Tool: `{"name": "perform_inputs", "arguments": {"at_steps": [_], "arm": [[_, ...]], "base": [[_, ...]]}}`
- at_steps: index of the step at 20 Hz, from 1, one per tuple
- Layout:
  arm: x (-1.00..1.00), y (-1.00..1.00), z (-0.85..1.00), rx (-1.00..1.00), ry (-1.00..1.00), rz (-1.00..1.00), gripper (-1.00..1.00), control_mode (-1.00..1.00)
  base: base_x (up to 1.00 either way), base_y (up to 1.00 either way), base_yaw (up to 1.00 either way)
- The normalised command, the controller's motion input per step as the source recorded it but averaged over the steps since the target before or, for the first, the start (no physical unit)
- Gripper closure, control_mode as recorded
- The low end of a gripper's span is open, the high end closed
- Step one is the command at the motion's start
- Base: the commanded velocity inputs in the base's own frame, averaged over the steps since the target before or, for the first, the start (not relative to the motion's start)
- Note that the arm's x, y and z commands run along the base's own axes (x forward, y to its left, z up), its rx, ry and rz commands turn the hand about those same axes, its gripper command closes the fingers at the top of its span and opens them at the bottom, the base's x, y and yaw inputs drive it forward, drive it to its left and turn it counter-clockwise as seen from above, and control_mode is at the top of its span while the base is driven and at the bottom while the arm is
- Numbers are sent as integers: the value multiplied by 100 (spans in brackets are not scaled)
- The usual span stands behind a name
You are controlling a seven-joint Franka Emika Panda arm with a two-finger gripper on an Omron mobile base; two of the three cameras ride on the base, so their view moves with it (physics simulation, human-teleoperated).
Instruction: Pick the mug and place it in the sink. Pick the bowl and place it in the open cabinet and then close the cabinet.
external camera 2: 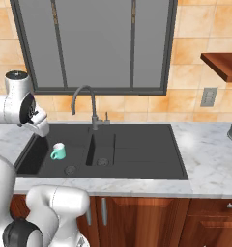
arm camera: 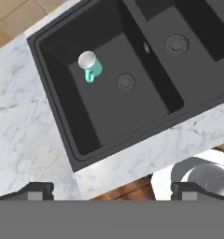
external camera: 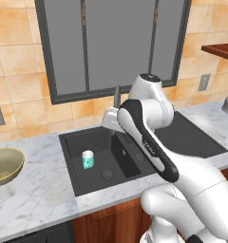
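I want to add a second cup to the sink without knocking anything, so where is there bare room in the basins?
The small teal mug stands upright in the left basin of the black double-basin sink, near its far left corner. That basin's floor around and in front of the round drain is bare. The right basin is bare too. It is tightest under the grey gooseneck faucet.

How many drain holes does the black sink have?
2. One drain lies in the basin floor beside the teal mug; the other drain lies in the next basin of the sink.
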Motion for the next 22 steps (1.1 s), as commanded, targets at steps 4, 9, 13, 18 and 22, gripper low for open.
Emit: {"name": "perform_inputs", "arguments": {"at_steps": [4,9,13,18,22], "arm": [[-30,-5,32,-4,26,-1,-100,-100],[-4,0,5,-1,7,0,-100,100],[0,0,0,0,0,0,-100,100],[0,0,0,0,0,0,-100,100],[0,0,0,0,0,0,-100,100]], "base": [[0,0,0],[-8,27,1],[0,93,8],[0,99,11],[0,83,15]]}}
